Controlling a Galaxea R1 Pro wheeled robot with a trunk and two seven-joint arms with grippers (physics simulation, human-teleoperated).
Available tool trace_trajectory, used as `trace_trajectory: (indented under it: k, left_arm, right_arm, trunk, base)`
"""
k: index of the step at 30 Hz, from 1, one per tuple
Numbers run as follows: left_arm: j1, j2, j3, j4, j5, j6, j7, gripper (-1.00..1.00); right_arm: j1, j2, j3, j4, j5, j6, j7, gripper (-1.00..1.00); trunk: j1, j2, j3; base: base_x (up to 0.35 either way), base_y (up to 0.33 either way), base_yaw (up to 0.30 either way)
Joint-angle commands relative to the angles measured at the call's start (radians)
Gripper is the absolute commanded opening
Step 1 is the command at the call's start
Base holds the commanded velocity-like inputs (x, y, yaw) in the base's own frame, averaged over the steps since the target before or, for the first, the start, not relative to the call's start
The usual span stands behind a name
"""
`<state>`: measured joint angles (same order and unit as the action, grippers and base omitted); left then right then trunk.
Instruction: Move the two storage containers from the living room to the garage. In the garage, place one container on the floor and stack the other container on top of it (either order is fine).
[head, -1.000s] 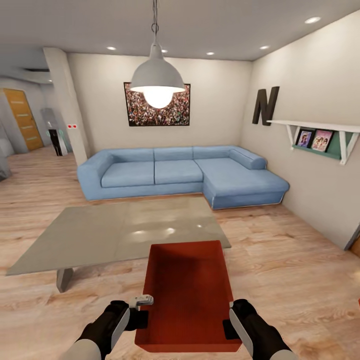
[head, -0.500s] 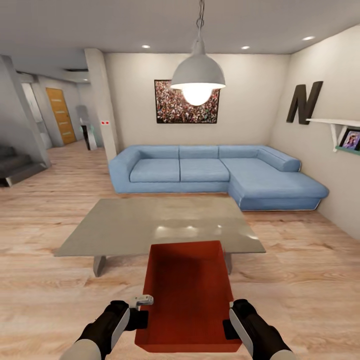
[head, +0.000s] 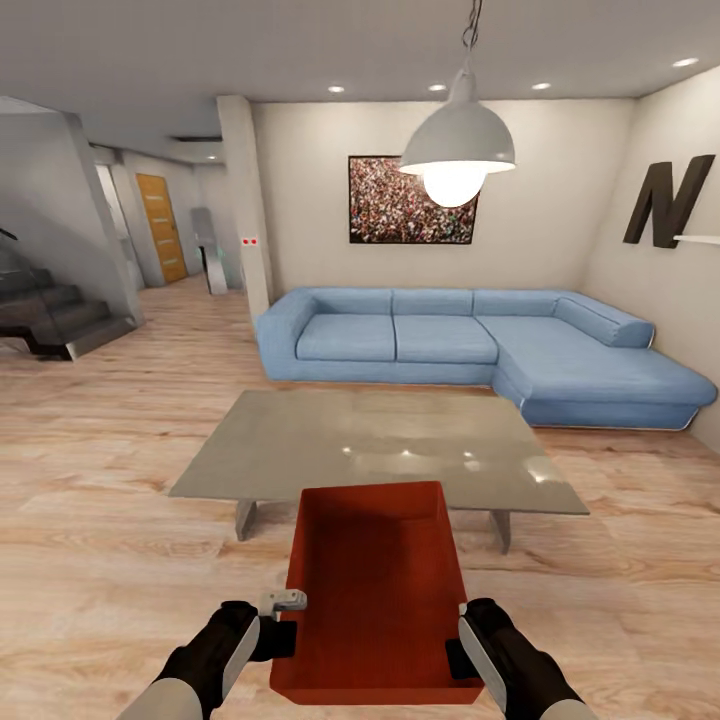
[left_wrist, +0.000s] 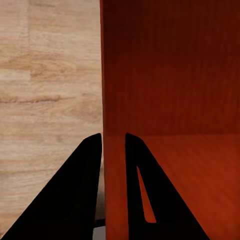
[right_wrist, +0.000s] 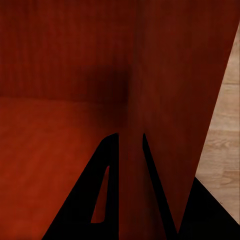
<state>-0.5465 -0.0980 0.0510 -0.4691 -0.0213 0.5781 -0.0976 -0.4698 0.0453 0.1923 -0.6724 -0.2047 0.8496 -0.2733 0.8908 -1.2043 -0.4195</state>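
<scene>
I hold one red-orange storage container (head: 375, 590) in front of me, above the light wood-plank floor of the living room. My left gripper (head: 283, 638) is shut on its left wall (left_wrist: 114, 165), one finger inside and one outside. On the opposite wall (right_wrist: 131, 165) my right gripper (head: 458, 655) is shut the same way. The container is open-topped and empty.
A low grey coffee table (head: 380, 450) stands just beyond the container. Behind it is a blue corner sofa (head: 470, 345), with a pendant lamp (head: 457, 150) hanging above. A hallway with an orange door (head: 161, 228) and dark stairs (head: 50, 315) opens at the left.
The whole picture has slid to the right, so the camera has turned left: stairs and hallway came into sight, the wall shelf left. Container and grippers kept their place in the view.
</scene>
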Motion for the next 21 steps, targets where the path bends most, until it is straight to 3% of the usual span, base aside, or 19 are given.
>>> trace_trajectory:
  k: [1, 8, 21]
  left_arm:
    - [0.000, -0.002, 0.002, 0.000, 0.015, 0.006, -0.003, -1.00]
    - [0.000, -0.002, 0.003, 0.000, 0.015, 0.006, -0.004, -1.00]
    - [0.000, -0.002, 0.002, 0.001, 0.015, 0.006, -0.004, -1.00]
  right_arm:
    - [-0.001, 0.013, 0.001, -0.004, -0.062, -0.009, -0.004, -1.00]
    - [-0.001, 0.013, 0.001, -0.004, -0.062, -0.009, -0.004, -1.00]
    - [-0.001, 0.013, 0.001, -0.004, -0.062, -0.009, -0.004, -1.00]
  trunk:
    - [0.000, -0.001, -0.001]
    - [0.000, -0.001, -0.002]
    - [0.000, -0.001, -0.008]
  base:
    - [0.000, 0.314, 0.006]
    - [0.000, 0.314, 0.058]
    - [0.082, 0.311, 0.264]
